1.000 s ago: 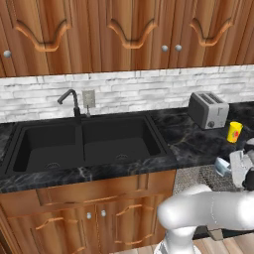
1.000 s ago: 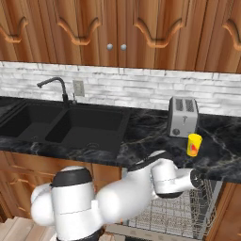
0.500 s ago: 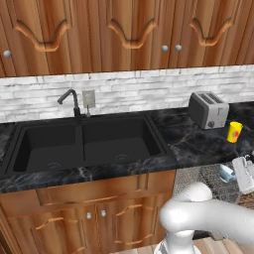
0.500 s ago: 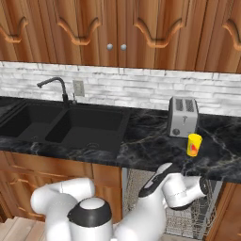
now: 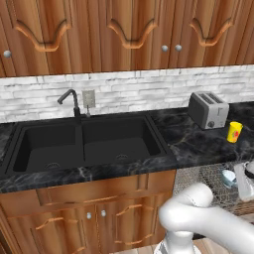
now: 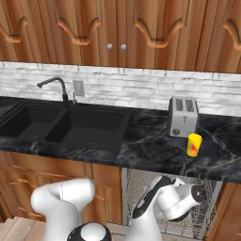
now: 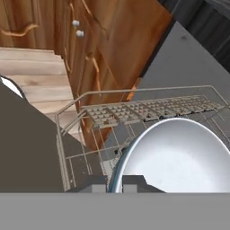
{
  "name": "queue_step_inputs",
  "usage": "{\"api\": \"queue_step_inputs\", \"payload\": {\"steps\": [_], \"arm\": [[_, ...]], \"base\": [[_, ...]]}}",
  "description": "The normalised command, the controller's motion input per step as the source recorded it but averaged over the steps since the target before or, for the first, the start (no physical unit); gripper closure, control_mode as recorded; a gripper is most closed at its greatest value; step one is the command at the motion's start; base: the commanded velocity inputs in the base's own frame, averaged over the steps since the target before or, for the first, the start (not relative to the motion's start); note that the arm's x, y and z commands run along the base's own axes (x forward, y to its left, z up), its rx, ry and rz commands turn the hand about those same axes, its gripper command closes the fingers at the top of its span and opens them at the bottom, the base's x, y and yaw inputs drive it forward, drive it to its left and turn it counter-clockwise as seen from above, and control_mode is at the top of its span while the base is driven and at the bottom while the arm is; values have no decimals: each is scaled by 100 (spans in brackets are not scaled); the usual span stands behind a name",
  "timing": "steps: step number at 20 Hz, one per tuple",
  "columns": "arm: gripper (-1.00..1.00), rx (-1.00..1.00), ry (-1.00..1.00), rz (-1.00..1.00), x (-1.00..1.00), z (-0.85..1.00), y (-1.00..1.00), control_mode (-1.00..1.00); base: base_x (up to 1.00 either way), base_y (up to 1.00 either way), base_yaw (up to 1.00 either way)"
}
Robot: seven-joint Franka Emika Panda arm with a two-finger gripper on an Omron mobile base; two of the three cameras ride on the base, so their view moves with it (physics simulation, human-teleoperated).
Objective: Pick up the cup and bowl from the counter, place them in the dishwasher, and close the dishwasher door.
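Observation:
My gripper [image 7: 114,183] is shut on the rim of the pale blue-white bowl [image 7: 179,157], and its fingertips [image 7: 134,181] pinch the near edge. The bowl [image 5: 228,177] hangs just above the wire rack [image 7: 148,110] of the open dishwasher [image 5: 211,178], with the gripper [image 5: 244,181] at the right edge of the left base view. On the black counter [image 5: 198,146] the yellow cup [image 5: 234,132] stands upright next to the toaster. The right base view has the cup [image 6: 194,144] above the dishwasher [image 6: 141,183]. I cannot make out the dishwasher door for certain.
A silver toaster [image 5: 208,110] stands behind the cup. The black sink [image 5: 89,141] with its tap fills the counter's left. Wooden cabinets [image 7: 90,49] flank the dishwasher, and my white arm [image 6: 181,202] crosses in front of the rack.
The arm has carried the bowl down from the counter's edge to just above the dishwasher rack. The cup has stayed where it was.

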Motion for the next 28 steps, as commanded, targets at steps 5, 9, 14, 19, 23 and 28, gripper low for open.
{"api": "queue_step_inputs", "payload": {"steps": [5, 9, 14, 19, 23, 28], "arm": [[100, -12, -3, -12, 0, -45, 0, -100], [100, -5, -1, -4, 4, -47, -8, -100], [100, -3, 0, -1, 6, -39, -21, -100], [100, -3, 0, 0, 32, -35, -36, -100], [100, -1, 0, 0, 47, -34, -39, -100], [100, 0, 0, 0, 43, -45, -34, -100]], "base": [[0, 0, 0], [0, 0, 0], [0, 0, 0], [0, 0, 0], [0, 0, 0], [0, 0, 0]]}}
